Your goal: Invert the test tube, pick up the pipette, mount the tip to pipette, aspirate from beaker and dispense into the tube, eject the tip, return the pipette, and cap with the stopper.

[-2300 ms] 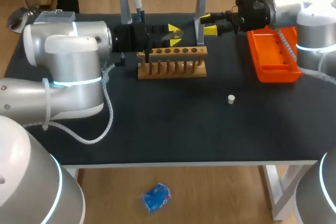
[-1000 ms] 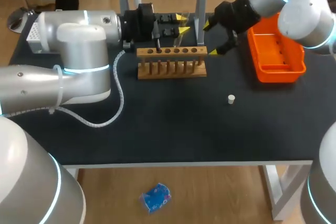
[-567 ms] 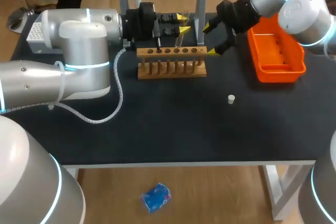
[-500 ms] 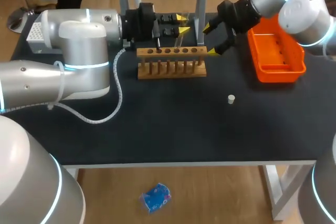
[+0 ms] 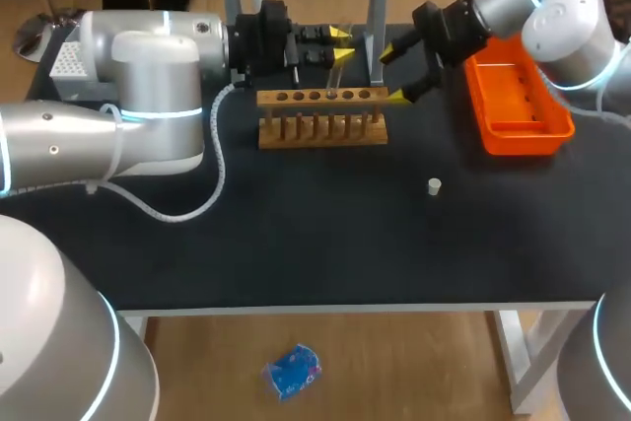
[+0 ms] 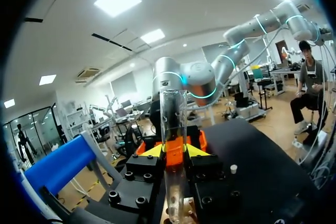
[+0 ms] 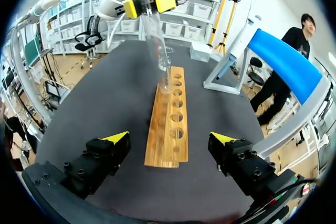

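At the table's (image 5: 296, 234) far edge, your left gripper (image 5: 339, 43) is clamped on a clear glass test tube (image 5: 333, 74), whose lower end meets a hole in the wooden rack (image 5: 322, 117). Your right gripper (image 5: 396, 73) hangs with its fingers spread wide at the rack's right end, beside the orange tray (image 5: 523, 140). The stopper (image 5: 434, 185) lies on the table nearer you.

Bright, even light from above casts soft shadows on the table (image 5: 325, 244).
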`<state>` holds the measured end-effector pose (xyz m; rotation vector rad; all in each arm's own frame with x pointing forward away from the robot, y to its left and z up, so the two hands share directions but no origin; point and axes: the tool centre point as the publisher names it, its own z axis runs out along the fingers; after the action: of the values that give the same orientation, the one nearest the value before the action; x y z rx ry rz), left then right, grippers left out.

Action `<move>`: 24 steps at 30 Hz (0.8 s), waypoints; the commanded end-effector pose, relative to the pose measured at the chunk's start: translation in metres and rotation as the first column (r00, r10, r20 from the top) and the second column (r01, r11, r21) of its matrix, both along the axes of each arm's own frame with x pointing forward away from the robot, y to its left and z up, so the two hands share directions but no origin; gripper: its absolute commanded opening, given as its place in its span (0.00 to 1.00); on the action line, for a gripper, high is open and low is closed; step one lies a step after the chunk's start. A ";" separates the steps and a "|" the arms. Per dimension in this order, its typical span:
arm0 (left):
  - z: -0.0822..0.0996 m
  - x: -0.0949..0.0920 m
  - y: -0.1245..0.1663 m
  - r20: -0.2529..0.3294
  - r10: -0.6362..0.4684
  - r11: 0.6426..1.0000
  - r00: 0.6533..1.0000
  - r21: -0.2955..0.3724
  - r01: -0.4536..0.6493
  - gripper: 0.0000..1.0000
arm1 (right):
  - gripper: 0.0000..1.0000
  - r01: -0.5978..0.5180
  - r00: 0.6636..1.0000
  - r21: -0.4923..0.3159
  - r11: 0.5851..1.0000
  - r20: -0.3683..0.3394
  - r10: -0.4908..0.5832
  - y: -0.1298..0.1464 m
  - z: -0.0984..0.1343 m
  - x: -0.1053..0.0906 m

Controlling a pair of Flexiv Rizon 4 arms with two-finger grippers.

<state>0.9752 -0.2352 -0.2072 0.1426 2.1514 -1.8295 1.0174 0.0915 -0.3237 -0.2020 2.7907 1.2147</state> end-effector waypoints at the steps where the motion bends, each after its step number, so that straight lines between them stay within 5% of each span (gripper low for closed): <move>1: 0.000 0.009 -0.002 -0.015 -0.023 1.000 1.000 0.009 0.023 0.00 | 1.00 -0.003 1.000 0.002 1.000 -0.002 0.003 -0.001 -0.001 0.001; 24: -0.014 0.026 0.006 -0.061 -0.013 1.000 0.998 -0.006 0.013 0.00 | 1.00 -0.003 1.000 0.002 1.000 -0.002 0.003 -0.001 -0.001 0.001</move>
<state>0.9971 -0.2296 -0.2199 0.0934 2.1844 -1.8652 1.0180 0.0910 -0.3243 -0.2045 2.7902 1.2202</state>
